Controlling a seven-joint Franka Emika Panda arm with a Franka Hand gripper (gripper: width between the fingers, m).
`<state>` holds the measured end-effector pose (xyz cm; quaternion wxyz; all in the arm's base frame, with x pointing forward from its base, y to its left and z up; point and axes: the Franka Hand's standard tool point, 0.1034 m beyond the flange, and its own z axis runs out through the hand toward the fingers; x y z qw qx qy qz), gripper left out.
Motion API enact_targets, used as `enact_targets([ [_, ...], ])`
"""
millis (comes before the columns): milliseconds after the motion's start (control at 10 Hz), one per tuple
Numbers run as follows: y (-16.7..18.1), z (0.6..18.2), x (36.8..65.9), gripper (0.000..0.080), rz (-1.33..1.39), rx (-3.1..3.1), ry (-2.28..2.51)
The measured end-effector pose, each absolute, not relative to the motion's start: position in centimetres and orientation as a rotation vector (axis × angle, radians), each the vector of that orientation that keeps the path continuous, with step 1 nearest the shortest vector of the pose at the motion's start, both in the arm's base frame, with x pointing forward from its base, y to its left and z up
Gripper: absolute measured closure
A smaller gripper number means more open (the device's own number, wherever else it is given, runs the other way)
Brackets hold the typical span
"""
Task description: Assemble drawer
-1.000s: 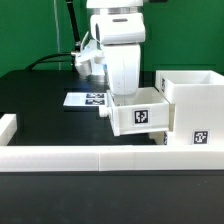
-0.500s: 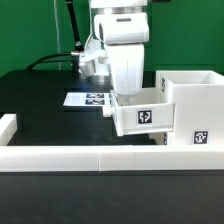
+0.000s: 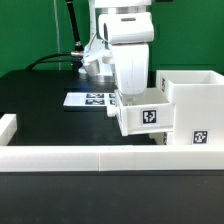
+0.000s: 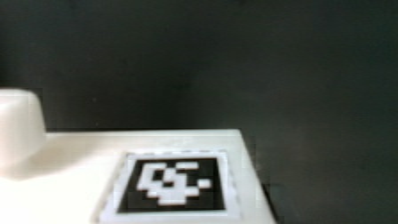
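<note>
A: Where is the arm?

B: In the exterior view the arm (image 3: 125, 40) comes down from above onto a tray (image 3: 146, 113). The gripper (image 3: 133, 92) sits at the tray's top edge. The fingertips are hidden behind the tray wall and the wrist body.

A: Jaws apart or together?

B: Together, or nearly so. Neither view shows the fingers clearly. The tray appears to sit above the table (image 3: 50, 110), tilted a little, with the gripper at its rim, which suggests a hold, but the contact itself is not visible.

A: Where is the tray relative to the casing?

B: The casing (image 3: 197, 108) stands at the exterior view's right, near the low front wall (image 3: 90, 160). The tray is just beside the casing, on its left in that view, and looks to touch or overlap the casing's edge. Whether it is partly inside, I cannot tell. The tray's front face carries a black-and-white marker (image 3: 150, 115). The casing carries one low on its front (image 3: 199, 138).

A: Anything else on the table?

B: The marker board (image 3: 88, 99) lies flat behind the tray, toward the exterior view's left.

A: Wrist view?

B: Blurred. A white surface with a square marker (image 4: 175, 183) fills the near part, dark table behind. A rounded white shape (image 4: 18, 130) sits at one edge; unidentified.
</note>
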<state>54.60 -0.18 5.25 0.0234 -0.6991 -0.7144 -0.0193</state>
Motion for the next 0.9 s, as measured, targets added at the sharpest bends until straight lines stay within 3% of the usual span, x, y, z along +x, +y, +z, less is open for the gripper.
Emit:
enact_targets([
  [900, 0.5, 5.36, 54.66, 0.0755, -0.041, -2.185, -2.177],
])
